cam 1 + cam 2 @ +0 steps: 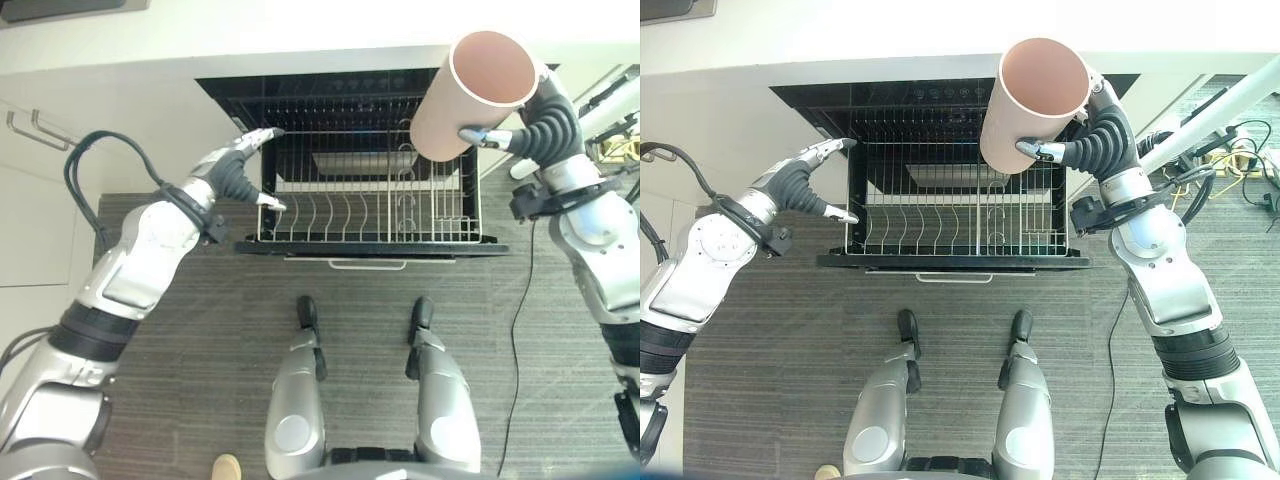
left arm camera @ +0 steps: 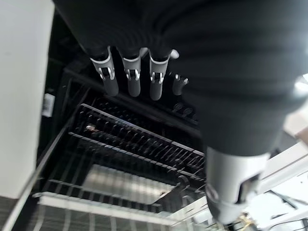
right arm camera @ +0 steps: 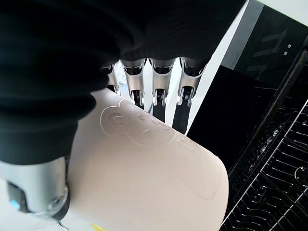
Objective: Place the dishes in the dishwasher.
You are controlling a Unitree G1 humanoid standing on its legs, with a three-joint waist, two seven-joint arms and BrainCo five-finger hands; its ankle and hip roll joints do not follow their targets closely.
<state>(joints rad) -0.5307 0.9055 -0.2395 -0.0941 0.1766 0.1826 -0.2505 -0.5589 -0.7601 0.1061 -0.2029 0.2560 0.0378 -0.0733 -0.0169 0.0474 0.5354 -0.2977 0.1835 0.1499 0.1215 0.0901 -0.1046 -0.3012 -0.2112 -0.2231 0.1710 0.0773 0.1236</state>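
Note:
A tall pink cup (image 1: 1032, 100) is held in the air above the right side of the dishwasher's pulled-out wire rack (image 1: 955, 220), mouth facing up toward me. My right hand (image 1: 1095, 140) is shut on the pink cup (image 3: 154, 178), fingers and thumb curled round its side. My left hand (image 1: 235, 170) hovers at the rack's left edge (image 1: 265, 215), fingers relaxed and spread with nothing in them. In the left wrist view its fingers (image 2: 130, 77) hang straight over the rack (image 2: 120, 144).
The open dishwasher (image 1: 340, 95) sits under a white counter (image 1: 100, 90). White cabinet doors with handles (image 1: 35, 130) stand to the left. A striped grey floor (image 1: 200, 330) spreads in front. Cables lie at the far right (image 1: 1230, 150).

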